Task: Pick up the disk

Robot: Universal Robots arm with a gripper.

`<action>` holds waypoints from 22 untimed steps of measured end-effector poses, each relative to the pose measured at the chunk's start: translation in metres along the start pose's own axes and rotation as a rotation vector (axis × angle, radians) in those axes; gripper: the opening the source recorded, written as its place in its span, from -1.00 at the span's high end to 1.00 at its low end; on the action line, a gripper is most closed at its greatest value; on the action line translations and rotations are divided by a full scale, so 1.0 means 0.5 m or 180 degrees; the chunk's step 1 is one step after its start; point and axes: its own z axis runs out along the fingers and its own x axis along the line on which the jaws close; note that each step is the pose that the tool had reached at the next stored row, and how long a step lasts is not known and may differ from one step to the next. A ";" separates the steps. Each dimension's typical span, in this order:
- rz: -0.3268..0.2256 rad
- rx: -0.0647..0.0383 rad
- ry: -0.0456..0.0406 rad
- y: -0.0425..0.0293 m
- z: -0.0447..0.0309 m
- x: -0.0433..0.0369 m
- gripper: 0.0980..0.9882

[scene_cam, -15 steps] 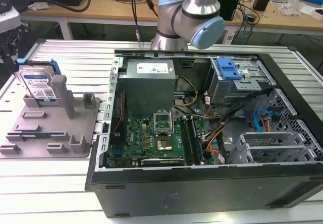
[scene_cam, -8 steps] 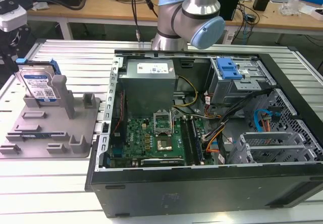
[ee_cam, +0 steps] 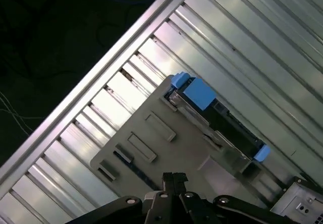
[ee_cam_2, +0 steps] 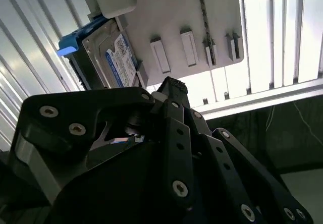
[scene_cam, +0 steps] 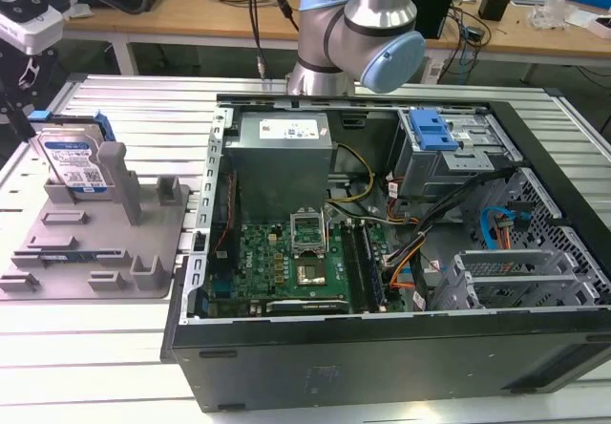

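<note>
The gripper [ee_cam: 174,176] sits nearest in both wrist views. Its 2 fingers seem drawn together to a point with nothing between them, though the dark linkage makes this hard to confirm. It hangs above the grey fixture tray [ee_cam: 166,148], apart from it.

Beyond the fingertips, the disk [ee_cam_2: 113,57] stands on edge in 1 slot at the tray's far end, untouched. Its blue frame rises clear of the grey posts. In the exterior view it is at the left, with the label facing the camera.

The disk is probably stiff, dense for its size, smooth-faced and sensitive to knocks. The best hold looks to be across the 2 flat faces near the exposed upper edge, lifting straight out of the slot.

Farthest is the slatted metal table [scene_cam: 124,99].
</note>
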 end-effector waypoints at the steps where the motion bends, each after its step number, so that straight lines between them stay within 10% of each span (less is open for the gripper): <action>1: -0.0088 0.0000 0.0003 0.000 0.000 0.000 0.98; 15: -0.1229 0.0001 0.0047 0.000 0.001 0.000 0.96; 19: -0.1629 0.0001 0.0062 0.000 0.001 0.000 0.29; 22: -0.1817 0.0001 0.0069 0.000 0.002 0.000 0.14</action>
